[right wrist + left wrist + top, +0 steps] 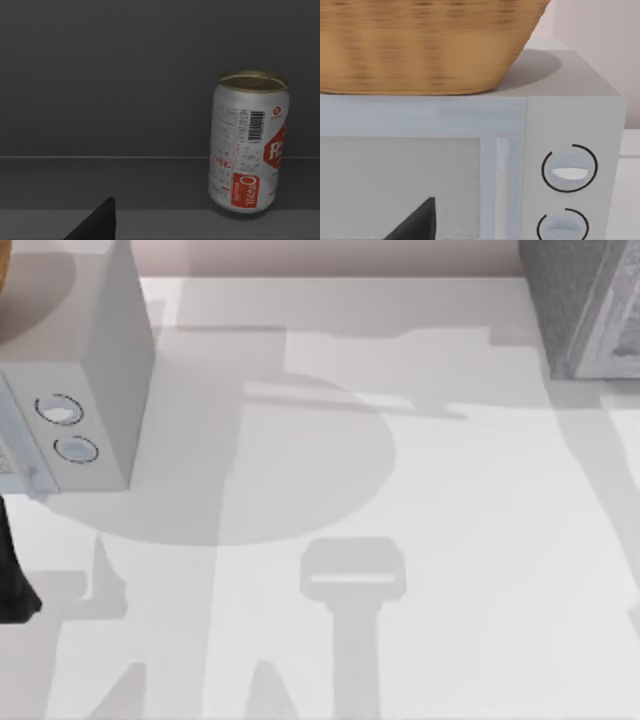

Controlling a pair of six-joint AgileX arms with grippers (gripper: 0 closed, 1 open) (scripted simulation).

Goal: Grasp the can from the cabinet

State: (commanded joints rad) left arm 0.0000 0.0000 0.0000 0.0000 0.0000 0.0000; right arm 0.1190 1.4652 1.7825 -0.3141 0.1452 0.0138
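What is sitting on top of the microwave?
A woven basket sits on the microwave. Its inside cannot be seen, and it hides the microwave top beneath it.

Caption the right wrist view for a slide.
Upright silver-and-red can standing on a dark cabinet shelf, seen from the right wrist camera.

My top camera looks down at a slant on the table [420, 540], catching the microwave [90, 390] at its left edge; my left wrist camera faces that same microwave [570, 125] front-on, close; my right wrist camera looks level into a dark cabinet [125, 75], near the can [248, 142].
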